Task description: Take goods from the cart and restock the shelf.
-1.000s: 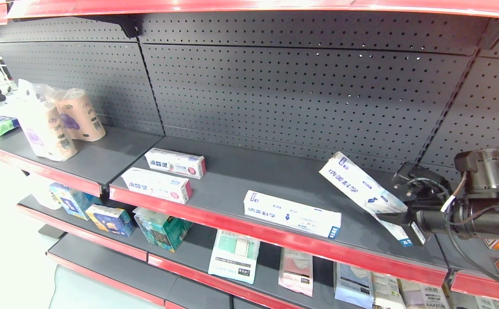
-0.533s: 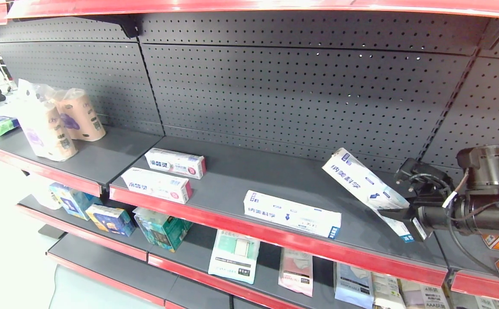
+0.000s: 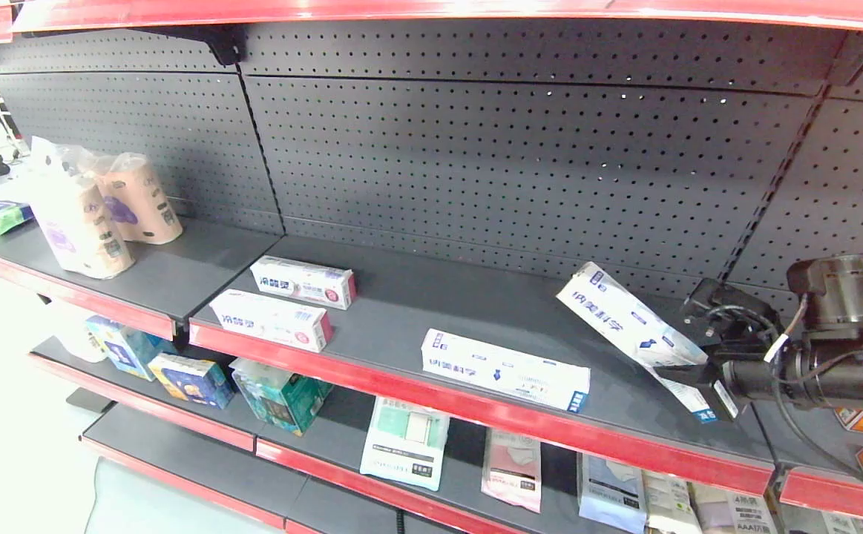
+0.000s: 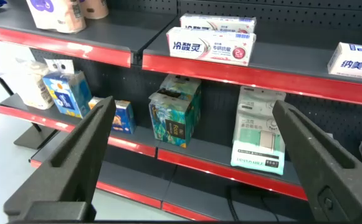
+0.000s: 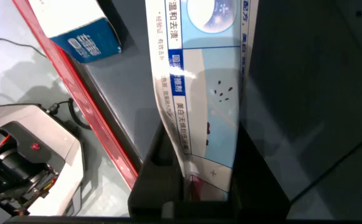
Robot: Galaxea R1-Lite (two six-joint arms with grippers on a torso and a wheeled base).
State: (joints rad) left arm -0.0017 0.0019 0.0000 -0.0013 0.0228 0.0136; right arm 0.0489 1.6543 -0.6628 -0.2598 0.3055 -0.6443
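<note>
My right gripper [image 3: 689,377] is shut on the low end of a long white-and-blue box [image 3: 628,319], which slants up and to the left above the right part of the grey shelf board [image 3: 476,300]. In the right wrist view the same box [image 5: 199,93] runs out from between the dark fingers [image 5: 159,168] to the right of the shelf's red front edge [image 5: 75,99]. A matching box [image 3: 505,368] lies flat near that edge. My left gripper [image 4: 193,162] is open and holds nothing, facing the lower shelves.
Two red-ended toothpaste boxes [image 3: 303,281] [image 3: 270,319] lie left of centre. Wrapped paper rolls [image 3: 79,215] stand on the left shelf section. Lower shelves hold a green box [image 4: 176,109], small blue boxes [image 4: 68,93] and hanging packs [image 4: 260,137]. A perforated back panel [image 3: 513,148] closes the rear.
The right gripper and the tilted box rose slightly, then sank back a little. Everything else on the shelf stays where it was.
</note>
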